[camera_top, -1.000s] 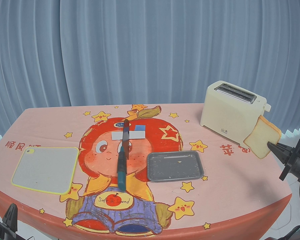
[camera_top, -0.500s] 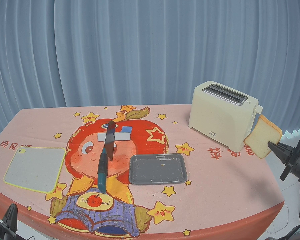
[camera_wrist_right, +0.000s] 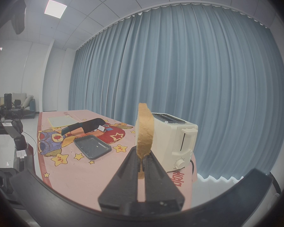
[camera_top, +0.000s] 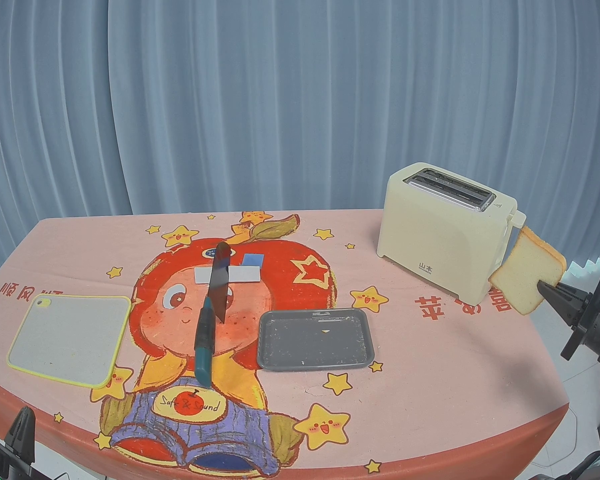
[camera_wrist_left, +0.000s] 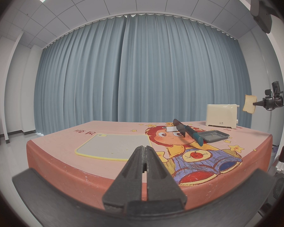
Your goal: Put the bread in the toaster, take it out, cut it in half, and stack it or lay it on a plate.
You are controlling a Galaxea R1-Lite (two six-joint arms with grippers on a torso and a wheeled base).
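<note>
A slice of bread (camera_top: 528, 271) hangs upright in the air just right of the cream toaster (camera_top: 447, 228), level with its side lever. My right gripper (camera_top: 545, 287) is shut on the bread's lower corner; the right wrist view shows the bread (camera_wrist_right: 145, 131) edge-on between its fingers (camera_wrist_right: 154, 171), with the toaster (camera_wrist_right: 170, 139) just beyond. A grey plate (camera_top: 315, 339) lies mid-table. The teal-handled knife (camera_top: 210, 315) rests left of it. My left gripper (camera_wrist_left: 145, 148) is shut on nothing, low in front of the table's near left edge.
A grey cutting board (camera_top: 70, 338) with a yellow rim lies at the table's left. White and blue tags (camera_top: 237, 269) sit under the knife tip. Blue curtains hang behind the table. The toaster's two slots (camera_top: 450, 190) face up.
I moved rightward, shifting the table and curtains leftward in the picture. The bread in my right gripper has edged slightly upward beside the toaster.
</note>
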